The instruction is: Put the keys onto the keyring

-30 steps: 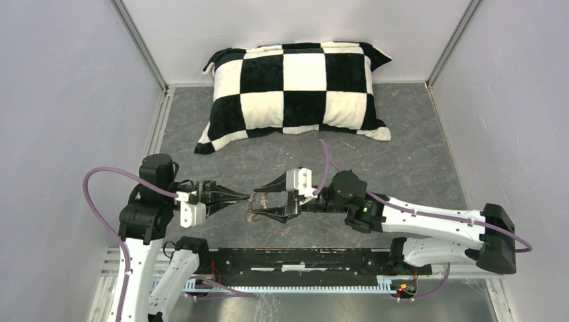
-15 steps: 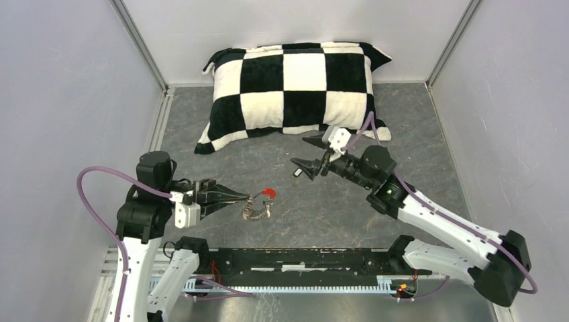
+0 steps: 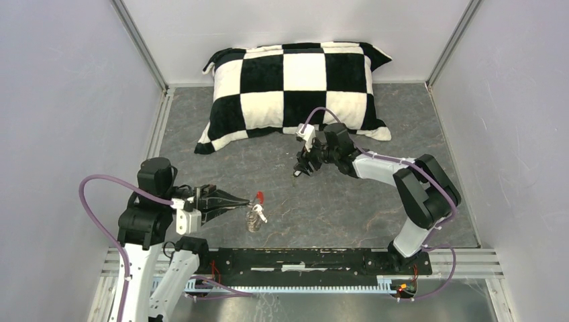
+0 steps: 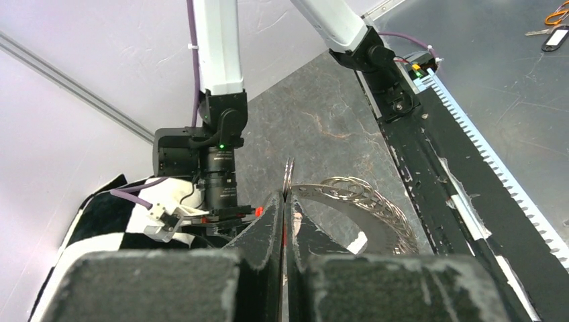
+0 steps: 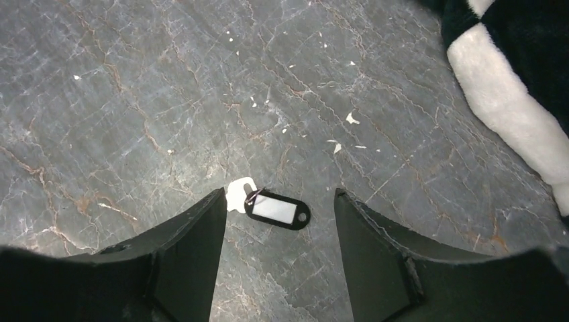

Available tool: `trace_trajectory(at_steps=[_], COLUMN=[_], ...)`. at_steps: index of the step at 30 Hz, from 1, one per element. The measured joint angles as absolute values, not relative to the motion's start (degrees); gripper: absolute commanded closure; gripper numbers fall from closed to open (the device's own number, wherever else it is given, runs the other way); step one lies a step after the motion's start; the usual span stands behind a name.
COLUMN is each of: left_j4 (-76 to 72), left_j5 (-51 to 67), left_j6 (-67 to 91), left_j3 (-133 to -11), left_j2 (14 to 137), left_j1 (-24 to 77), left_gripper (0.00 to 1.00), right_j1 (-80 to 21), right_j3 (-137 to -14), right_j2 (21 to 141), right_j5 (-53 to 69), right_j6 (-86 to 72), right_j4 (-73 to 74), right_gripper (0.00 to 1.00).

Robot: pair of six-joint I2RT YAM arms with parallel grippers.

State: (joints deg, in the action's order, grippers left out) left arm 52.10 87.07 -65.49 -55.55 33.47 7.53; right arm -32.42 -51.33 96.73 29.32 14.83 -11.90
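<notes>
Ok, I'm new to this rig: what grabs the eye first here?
The checkered pillow lies at the far end of the table. Near the front, the left claw is shut on the silvery, red-sleeved keyring; the right claw hangs open over a black key tag just before the pillow.

Robot arms: two, left (image 3: 144, 225) and right (image 3: 419, 191). Fingers: two per arm, four in total (left pair (image 4: 267, 231), right pair (image 5: 181, 261)). Keyring (image 3: 252, 220): one, carrying one red sleeve (image 3: 259, 196). Key tag: one (image 5: 272, 207) clearly visible under the right claw; keys cannot be confirmed. Checkered pillow (image 3: 295, 87): one.
</notes>
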Motion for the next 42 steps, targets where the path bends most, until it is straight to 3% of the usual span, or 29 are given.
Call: trace_trajectory(at_steps=[4,11,22,38,42], left_j4=[52.1,52.1,52.1,52.1,52.12], left_j5=[86.87,85.97,85.8,85.65,85.62], left_j6=[-65.49,-65.49,-65.52,-65.52,-65.52], left_j3=[-54.54,-53.91,-53.91,-53.87,-53.69], left_j2=[32.8,32.64,32.64,32.6,32.58], left_j1=[7.53,7.53,7.53,7.53,7.53], left_gripper=[0.98,0.98,0.98,0.98,0.98], right_j1=[-32.34,-36.56,-39.4,-40.69,-41.39], right_j3=[-52.16,-51.4,-49.56,-49.25,-49.25], right_j2=[98.3,98.37,100.16,101.86,101.86], right_j5=[31.29,25.26,12.14,10.57,10.2], right_j6=[12.56,8.54,4.19,0.89,0.69], right_j4=[-13.21,-13.61,-13.15,-15.64,-15.81], right_gripper=[0.35,0.48,0.54,0.53,0.6])
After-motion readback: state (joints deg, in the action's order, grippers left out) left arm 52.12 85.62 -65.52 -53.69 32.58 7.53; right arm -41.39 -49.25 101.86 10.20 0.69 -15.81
